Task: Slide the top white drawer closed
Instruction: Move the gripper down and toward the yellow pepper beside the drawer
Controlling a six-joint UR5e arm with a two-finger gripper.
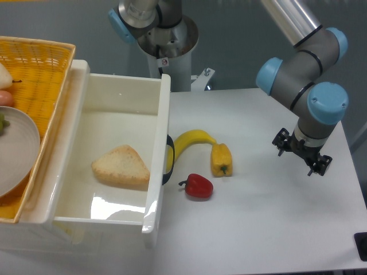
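Note:
The top white drawer (157, 143) stands pulled far out to the right from under the yellow wicker basket. Its flat front panel faces the table's middle and carries a black arched handle (169, 160). A slice of bread (121, 166) lies inside it. My gripper (301, 153) hangs over the right part of the white table, far to the right of the drawer front and touching nothing. Its two black fingers (281, 140) stand apart and hold nothing. The lower drawer is hidden.
A banana (192, 140), a yellow pepper (221, 160) and a red pepper (198, 186) lie on the table just right of the drawer front, between it and my gripper. The yellow wicker basket (40, 69) at the left holds a grey plate (14, 149).

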